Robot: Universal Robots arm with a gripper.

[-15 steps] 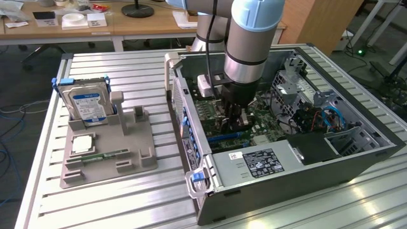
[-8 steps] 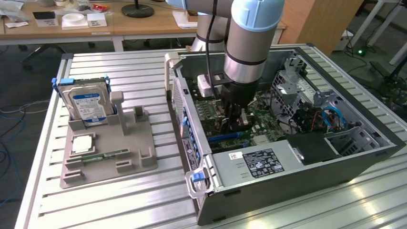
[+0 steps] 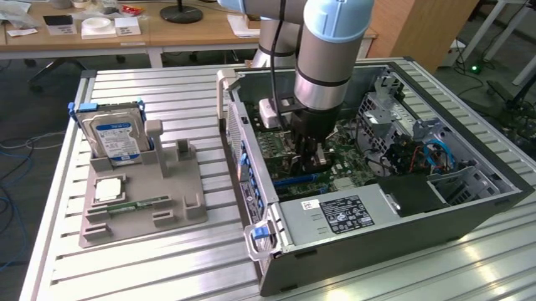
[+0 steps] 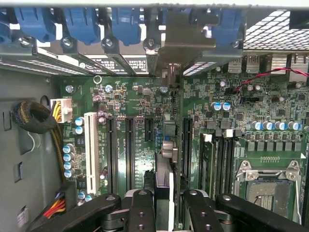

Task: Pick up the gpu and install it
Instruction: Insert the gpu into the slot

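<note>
The tool sits deep inside the open computer case, its two black fingers clamped from either side on the gpu. The card is seen edge-on, standing upright over the green motherboard on the case floor. The gpu's metal bracket end points at the case wall that carries a row of blue clips. It hangs in line with the long black slots; whether its lower edge touches one cannot be told. A white slot lies farther to one side, and on the other side are upright memory sticks and the processor socket. In the exterior view the grey arm comes straight down into the middle of the case, and a power supply with a black label fills the near corner of the case. The case lies on its side on a slatted metal surface. Beside the case, to the exterior view's left, a grey holder rests on the surface. A hard drive stands upright at the holder's far end, and a narrow memory stick stands on its long edge nearer its front. Beyond the case stand wooden desks.
</note>
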